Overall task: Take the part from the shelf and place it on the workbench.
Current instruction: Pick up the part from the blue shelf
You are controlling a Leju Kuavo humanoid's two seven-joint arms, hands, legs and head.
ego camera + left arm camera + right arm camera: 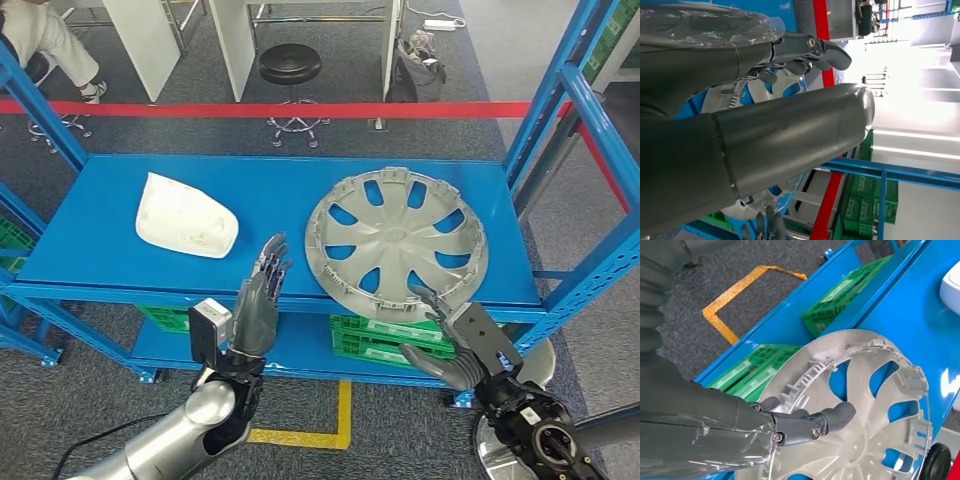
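Hubcap (398, 243) lies flat on the blue shelf (98, 230) between both empty, spread hands: left hand (259, 300) beside it, right hand (445, 345) at its front rim.

We note a matt grey plastic wheel cover (396, 244), a glossy white shell (186, 217), and a smooth blue-painted metal shelf (98, 215).

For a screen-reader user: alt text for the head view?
A grey hubcap and a white cover lie on a blue shelf. The left hand and right hand, both open, reach toward the hubcap.
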